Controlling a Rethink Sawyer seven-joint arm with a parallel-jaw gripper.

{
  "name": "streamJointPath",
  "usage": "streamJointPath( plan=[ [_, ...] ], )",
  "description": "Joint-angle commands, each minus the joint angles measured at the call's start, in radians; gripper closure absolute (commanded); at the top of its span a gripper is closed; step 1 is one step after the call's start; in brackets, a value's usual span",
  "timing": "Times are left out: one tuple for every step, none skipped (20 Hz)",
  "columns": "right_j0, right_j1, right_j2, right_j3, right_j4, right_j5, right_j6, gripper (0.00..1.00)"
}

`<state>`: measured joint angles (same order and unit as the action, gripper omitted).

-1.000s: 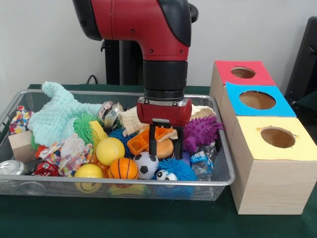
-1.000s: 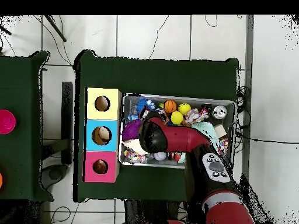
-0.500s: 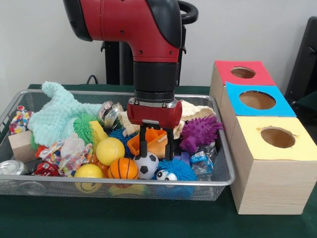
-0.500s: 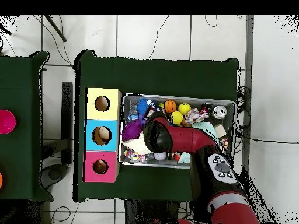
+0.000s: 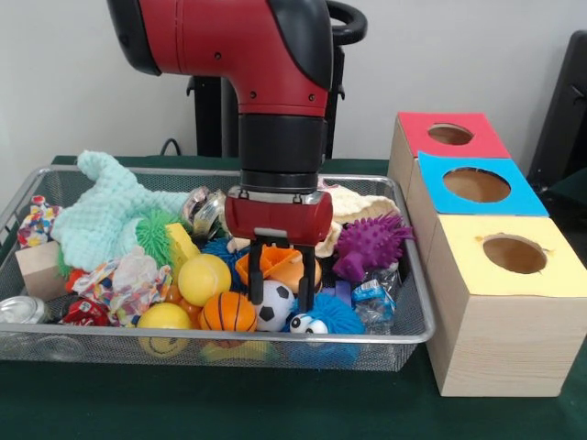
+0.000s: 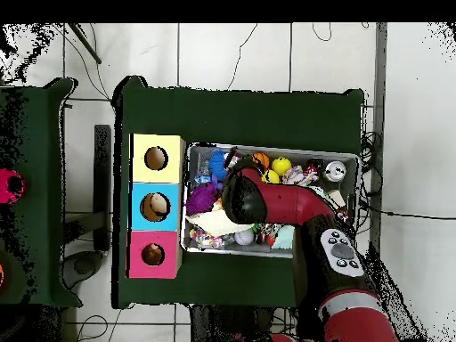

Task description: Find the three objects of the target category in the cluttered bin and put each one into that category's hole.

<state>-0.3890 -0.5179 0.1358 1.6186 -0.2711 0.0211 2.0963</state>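
Note:
My gripper (image 5: 281, 291) hangs low in the wire bin (image 5: 404, 337), open. Its two black fingers (image 5: 307, 286) stand on either side of the top of a small soccer ball (image 5: 273, 308), with orange plastic pieces (image 5: 275, 260) just behind them. A mini basketball (image 5: 227, 312), a yellow ball (image 5: 204, 278) and a yellow smiley ball (image 5: 163, 321) lie to the left of it. Three wooden boxes with holes stand at the right: red (image 5: 449, 135), blue (image 5: 475, 184), yellow (image 5: 514, 254). In the overhead view my arm (image 6: 245, 198) hides the gripper.
The bin also holds a purple spiky toy (image 5: 371, 243), a blue fuzzy toy with eyes (image 5: 319, 321), a mint knitted star (image 5: 110, 211), a green spiky ball (image 5: 154, 234), a wooden block (image 5: 41, 269) and a can (image 5: 23, 312). Overhead, the boxes (image 6: 155, 207) sit left of the bin (image 6: 267, 150).
In the front view my gripper has moved left and down, from over the orange pieces to around the soccer ball. Its fingers stay apart.

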Motion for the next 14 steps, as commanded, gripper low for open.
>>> streamJointPath(
  plan=[
    [-0.009, 0.023, 0.04, -0.074, -0.016, -0.062, 0.076, 0.0],
    [-0.005, 0.02, 0.036, -0.07, -0.014, -0.062, 0.08, 0.0],
    [-0.001, 0.017, 0.032, -0.06, -0.013, -0.065, 0.086, 0.0],
    [0.004, 0.011, 0.028, -0.05, -0.009, -0.062, 0.091, 0.0],
    [0.002, 0.004, 0.032, -0.038, -0.005, -0.05, 0.094, 0.0],
    [-0.003, -0.005, 0.042, -0.019, 0.001, -0.029, 0.096, 0.0],
    [-0.006, -0.011, 0.045, -0.011, 0.004, -0.02, 0.097, 0.0],
    [-0.008, -0.017, 0.049, -0.002, 0.007, -0.011, 0.099, 0.0],
    [-0.008, -0.042, 0.053, 0.032, 0.018, 0.013, 0.108, 0.0],
    [-0.006, -0.055, 0.054, 0.053, 0.028, 0.03, 0.116, 0.0],
    [-0.004, -0.07, 0.056, 0.077, 0.037, 0.042, 0.126, 0.0],
    [-0.001, -0.086, 0.057, 0.101, 0.046, 0.054, 0.135, 0.0],
    [-0.001, -0.097, 0.064, 0.122, 0.059, 0.073, 0.143, 0.0],
    [0.001, -0.107, 0.066, 0.142, 0.071, 0.083, 0.152, 0.0]
  ],
)
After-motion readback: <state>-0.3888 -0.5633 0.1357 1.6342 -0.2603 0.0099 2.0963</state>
